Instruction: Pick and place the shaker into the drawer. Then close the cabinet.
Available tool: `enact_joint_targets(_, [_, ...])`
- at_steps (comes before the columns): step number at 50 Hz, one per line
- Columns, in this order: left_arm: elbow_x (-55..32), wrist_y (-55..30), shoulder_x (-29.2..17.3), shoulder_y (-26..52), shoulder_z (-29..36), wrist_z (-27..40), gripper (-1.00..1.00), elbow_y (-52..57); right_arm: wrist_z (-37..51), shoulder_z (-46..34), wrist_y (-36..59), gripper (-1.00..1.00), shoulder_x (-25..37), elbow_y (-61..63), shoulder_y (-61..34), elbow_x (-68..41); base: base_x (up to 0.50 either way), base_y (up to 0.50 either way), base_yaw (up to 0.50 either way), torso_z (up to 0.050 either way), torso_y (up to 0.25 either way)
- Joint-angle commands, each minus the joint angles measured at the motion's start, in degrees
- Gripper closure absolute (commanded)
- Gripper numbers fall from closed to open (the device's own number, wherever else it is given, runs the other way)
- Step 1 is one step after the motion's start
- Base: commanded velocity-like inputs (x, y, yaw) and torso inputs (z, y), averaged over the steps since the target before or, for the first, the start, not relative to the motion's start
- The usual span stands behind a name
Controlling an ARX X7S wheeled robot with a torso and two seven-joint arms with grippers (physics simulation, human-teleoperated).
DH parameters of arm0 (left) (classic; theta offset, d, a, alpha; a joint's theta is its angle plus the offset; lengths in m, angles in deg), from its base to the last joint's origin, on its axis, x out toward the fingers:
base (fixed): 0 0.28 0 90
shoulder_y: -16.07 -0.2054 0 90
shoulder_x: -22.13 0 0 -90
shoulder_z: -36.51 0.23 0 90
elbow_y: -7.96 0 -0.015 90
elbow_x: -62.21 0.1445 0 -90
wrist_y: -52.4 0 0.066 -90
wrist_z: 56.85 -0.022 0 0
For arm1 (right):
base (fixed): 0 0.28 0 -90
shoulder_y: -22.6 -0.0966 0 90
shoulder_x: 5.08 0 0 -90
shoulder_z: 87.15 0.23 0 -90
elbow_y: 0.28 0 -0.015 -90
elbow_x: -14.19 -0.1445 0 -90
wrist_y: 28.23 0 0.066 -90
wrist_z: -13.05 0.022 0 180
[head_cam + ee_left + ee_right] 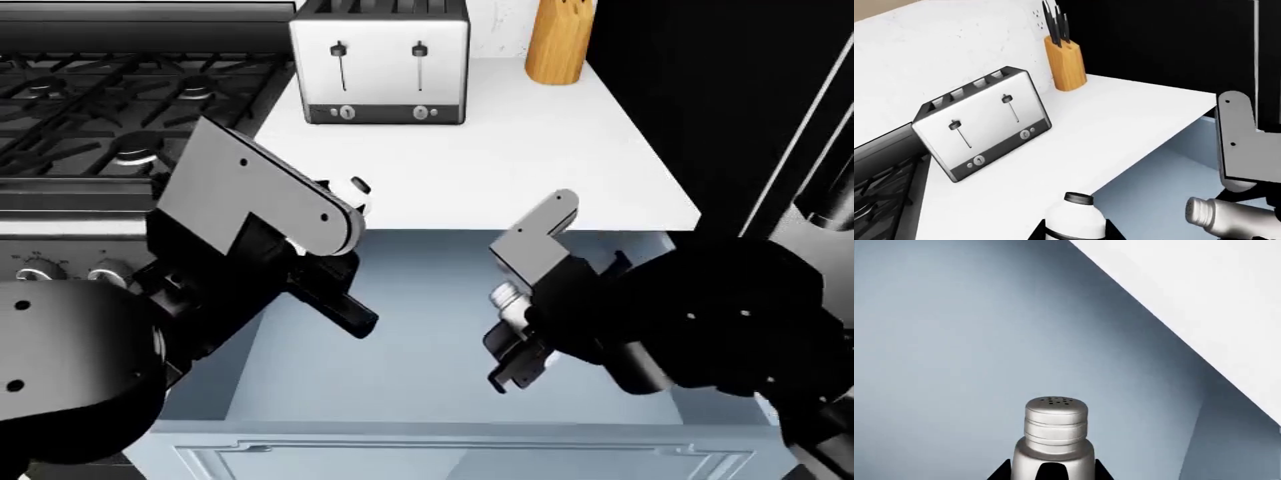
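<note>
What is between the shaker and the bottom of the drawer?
Nothing. In the right wrist view the shaker, held in the right tool, hangs over the bare drawer floor.

The head view looks steeply down over the open pale blue drawer (400, 340) and white countertop (534, 170); the left wrist view faces the chrome 4-slot toaster (981, 122); the right wrist view looks closely into the drawer (954, 340).

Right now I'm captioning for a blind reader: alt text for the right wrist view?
A silver metal shaker with a perforated cap, held by the right end effector, hangs over the smooth light blue-grey inside of the open drawer, beside the white countertop.
</note>
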Motion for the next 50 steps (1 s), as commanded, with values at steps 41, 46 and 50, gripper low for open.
enact_joint_targets(41, [4.0, 1.34, -0.77, -1.02, 1.29, -2.05, 1.0, -1.03, -18.1, -10.76, -12.75, -1.0, -8.54, -21.63, 6.65, 16.92, 0.0, 0.0, 0.0, 0.0, 0.001])
enact_joint_targets(46, [4.08, 1.18, -0.61, -0.94, 1.64, -1.92, 1.0, -1.04, -16.92, -9.67, -12.15, -1.0, -7.5, -19.8, 6.23, 15.81, 0.0, 0.0, 0.0, 0.0, 0.0])
enact_joint_targets(50, [5.33, 1.25, -0.24, -1.0, 2.37, -2.62, 1.0, -1.75, -15.13, -7.83, -11.24, -1.0, -5.78, -16.66, 5.17, 14.07, 0.0, 0.0, 0.0, 0.0, 0.003])
